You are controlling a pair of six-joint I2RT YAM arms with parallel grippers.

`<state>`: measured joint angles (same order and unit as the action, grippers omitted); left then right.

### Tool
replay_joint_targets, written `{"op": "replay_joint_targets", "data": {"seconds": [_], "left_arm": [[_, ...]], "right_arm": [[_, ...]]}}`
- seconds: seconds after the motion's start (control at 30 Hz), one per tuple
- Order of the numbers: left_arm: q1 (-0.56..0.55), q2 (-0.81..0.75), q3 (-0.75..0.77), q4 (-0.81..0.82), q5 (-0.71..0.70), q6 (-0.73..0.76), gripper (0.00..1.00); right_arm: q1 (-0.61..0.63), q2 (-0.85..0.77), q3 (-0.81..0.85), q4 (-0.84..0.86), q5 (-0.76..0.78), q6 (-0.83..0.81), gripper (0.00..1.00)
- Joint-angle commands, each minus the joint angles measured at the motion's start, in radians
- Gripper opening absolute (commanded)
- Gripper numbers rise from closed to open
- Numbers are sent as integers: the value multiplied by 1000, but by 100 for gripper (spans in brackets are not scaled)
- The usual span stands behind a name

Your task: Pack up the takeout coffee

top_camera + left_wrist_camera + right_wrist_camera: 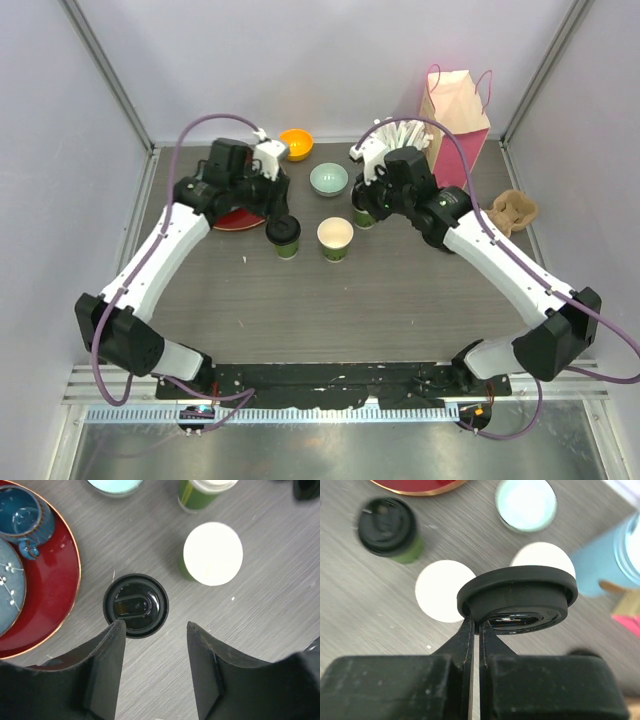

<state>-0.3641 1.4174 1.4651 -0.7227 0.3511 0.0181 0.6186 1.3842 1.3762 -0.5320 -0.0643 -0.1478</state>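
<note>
Right gripper (475, 630) pinching black lid (520, 592), left gripper (156, 627) spread near lidded cup (135, 605)

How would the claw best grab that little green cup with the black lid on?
Likely the green wall just under the lid of the lidded cup, coming from the near side, between the red plate and open cup. It stands upright and round, so two fingers close evenly, and the wider lid stops slipping.
</note>
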Motion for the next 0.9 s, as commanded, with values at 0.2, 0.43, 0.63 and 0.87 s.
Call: {"op": "replay_joint_targets", "data": {"seconds": [0.2, 0.43, 0.63, 0.87], "left_arm": [[-226, 107, -52, 94, -170, 103, 53], [-243, 345, 129, 154, -334, 57, 51], [-246, 414, 156, 129, -201, 62, 52], [-248, 448, 162, 120, -159, 54, 48]], "right_arm": [[-232, 4, 8, -141, 98, 54, 1], [-243, -20, -3, -177, 98, 30, 1], [-244, -42, -12, -195, 104, 14, 1], [-244, -39, -2, -227, 77, -10, 1]]}}
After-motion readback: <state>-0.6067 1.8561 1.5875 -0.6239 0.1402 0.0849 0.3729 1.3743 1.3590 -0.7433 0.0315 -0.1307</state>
